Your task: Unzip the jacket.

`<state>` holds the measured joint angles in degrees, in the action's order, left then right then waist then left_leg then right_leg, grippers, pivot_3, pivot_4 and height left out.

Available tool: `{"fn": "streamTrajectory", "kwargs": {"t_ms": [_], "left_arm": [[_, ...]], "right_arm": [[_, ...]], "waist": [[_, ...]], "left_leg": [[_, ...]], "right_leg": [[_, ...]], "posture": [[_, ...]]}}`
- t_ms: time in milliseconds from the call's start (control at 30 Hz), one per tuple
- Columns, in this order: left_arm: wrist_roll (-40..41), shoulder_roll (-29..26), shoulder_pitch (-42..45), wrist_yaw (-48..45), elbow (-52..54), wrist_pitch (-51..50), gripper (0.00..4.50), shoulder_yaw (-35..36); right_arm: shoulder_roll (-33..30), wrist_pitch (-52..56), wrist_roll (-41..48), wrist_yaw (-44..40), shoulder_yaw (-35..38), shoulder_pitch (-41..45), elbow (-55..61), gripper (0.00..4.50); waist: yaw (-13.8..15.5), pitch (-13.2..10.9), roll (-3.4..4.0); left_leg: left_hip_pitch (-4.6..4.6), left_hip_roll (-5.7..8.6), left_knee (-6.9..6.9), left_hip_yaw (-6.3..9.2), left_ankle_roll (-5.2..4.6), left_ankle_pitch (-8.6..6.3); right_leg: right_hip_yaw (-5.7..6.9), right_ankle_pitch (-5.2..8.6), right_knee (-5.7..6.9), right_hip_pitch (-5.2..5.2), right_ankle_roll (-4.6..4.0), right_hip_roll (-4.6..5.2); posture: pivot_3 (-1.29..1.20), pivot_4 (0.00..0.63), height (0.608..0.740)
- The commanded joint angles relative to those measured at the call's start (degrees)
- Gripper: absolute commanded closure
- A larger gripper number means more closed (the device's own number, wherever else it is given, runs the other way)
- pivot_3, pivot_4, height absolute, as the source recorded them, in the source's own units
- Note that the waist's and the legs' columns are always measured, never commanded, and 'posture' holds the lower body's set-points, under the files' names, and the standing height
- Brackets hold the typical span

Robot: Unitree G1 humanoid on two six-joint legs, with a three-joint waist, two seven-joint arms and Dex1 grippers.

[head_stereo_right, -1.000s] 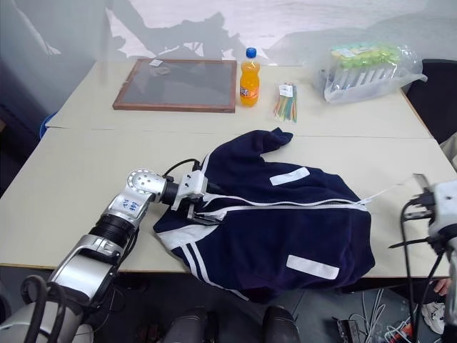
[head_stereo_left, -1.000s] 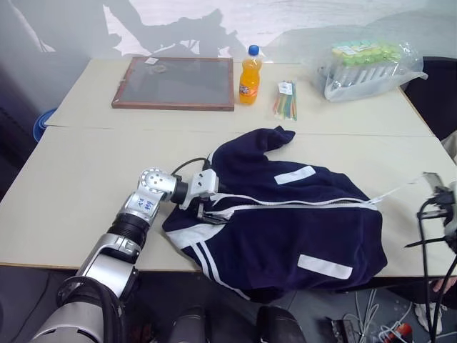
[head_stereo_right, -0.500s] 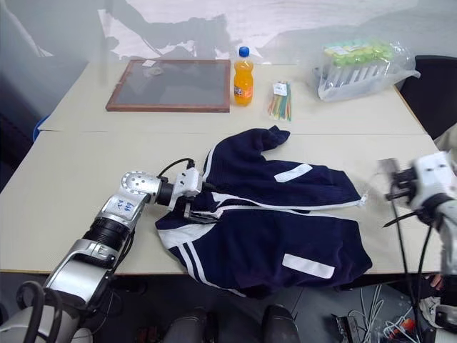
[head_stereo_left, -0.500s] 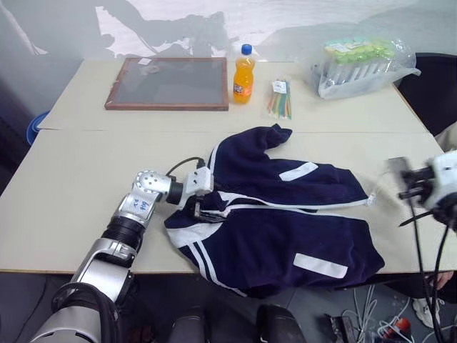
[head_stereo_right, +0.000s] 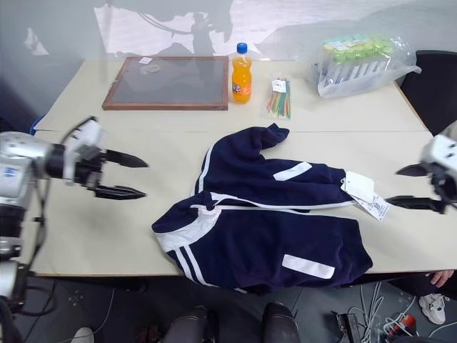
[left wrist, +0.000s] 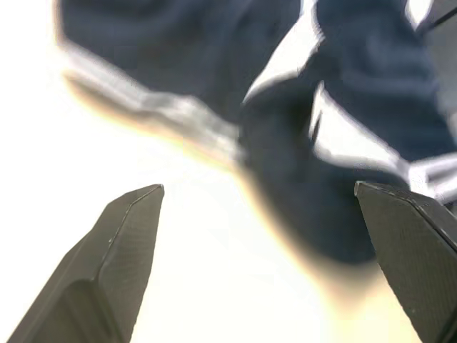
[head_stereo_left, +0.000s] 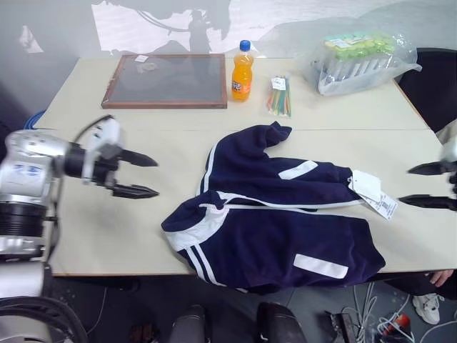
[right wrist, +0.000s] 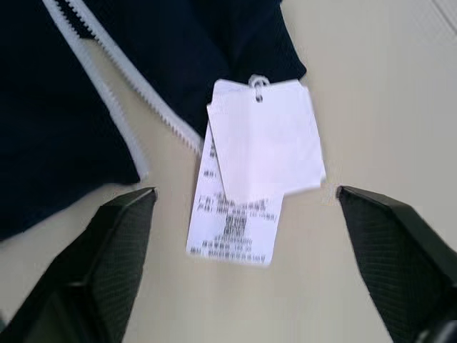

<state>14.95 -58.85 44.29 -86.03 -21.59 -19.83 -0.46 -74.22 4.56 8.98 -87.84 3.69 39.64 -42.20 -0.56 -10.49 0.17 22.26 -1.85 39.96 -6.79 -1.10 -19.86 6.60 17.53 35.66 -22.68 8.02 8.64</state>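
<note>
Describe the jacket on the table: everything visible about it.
The jacket is navy, soft-looking fabric with white stripes, white patches and white zipper edging. It lies crumpled flat on the near table, its zipper line running across its middle, one sleeve bunched toward the bottle side. White paper tags hang from its end toward the right gripper and rest on the table. Neither gripper touches it.

You were in a lab-type test space: two plain tables [head_stereo_left: 86, 214] pushed together, loose cables [head_stereo_left: 400, 325] on the floor.
</note>
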Motion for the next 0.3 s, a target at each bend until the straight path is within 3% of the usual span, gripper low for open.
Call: {"fn": "streamTrajectory", "kwargs": {"t_ms": [33, 133, 300], "left_arm": [[1.1, -5.0, -1.3, -4.7, 0.5, 2.7, 0.00, 2.9], [3.8, -8.1, -4.1, -5.4, 1.2, 1.1, 0.00, 5.1], [5.4, -7.9, -6.4, -2.0, 3.1, 1.0, 0.00, 6.0]], "right_arm": [[-6.1, 3.7, 3.7, -4.7, -1.5, 3.9, -4.0, 0.01], [-7.6, 7.3, 8.4, -4.7, -2.0, 5.6, -5.7, 0.01], [-5.5, 8.4, 11.0, -4.7, -1.4, 4.9, -5.8, 0.01]], "waist": [[-0.1, 0.0, 0.04], [-0.4, 0.0, 0.04], [-0.9, 0.0, 0.03]], "left_leg": [[0.00, -0.01, 0.01, -0.01, 0.00, 0.00], [-0.01, -0.05, 0.01, 0.00, 0.03, -0.02], [-0.01, -0.05, 0.03, -0.03, 0.04, -0.02]], "right_leg": [[-0.01, 0.00, 0.01, 0.00, -0.01, 0.00], [-0.01, 0.01, 0.04, -0.01, -0.03, 0.00], [-0.03, 0.01, 0.10, -0.02, -0.03, -0.01]], "posture": [[0.00, 0.150, 0.740], [0.00, 0.150, 0.740], [0.00, 0.150, 0.740]]}}
